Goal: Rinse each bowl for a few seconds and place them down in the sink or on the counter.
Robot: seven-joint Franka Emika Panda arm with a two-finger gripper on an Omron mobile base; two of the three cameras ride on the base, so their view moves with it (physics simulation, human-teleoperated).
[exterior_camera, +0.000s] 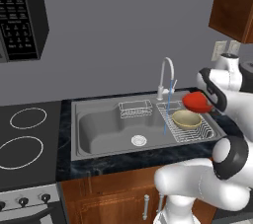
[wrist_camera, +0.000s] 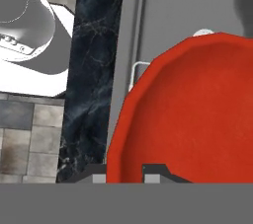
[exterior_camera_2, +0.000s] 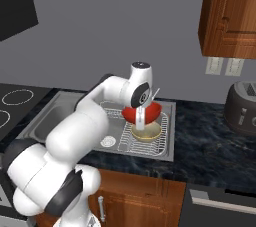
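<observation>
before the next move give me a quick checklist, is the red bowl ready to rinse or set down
1. Grip: gripper shut on the red bowl, held clear of the rack: ok.
2. Water running: thin blue stream falls from the tap: ok.
3. Red bowl under the stream: it sits right of the stream: not ok.
4. Drop spot: tan bowl occupies the wire rack below: not ok.
5. Big basin of the sink free: ok.
6. Red bowl already rinsed: cannot tell.

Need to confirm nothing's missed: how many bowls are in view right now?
2. The red bowl is held in the hand above the sink's rack side; the tan bowl sits in that rack.
</observation>
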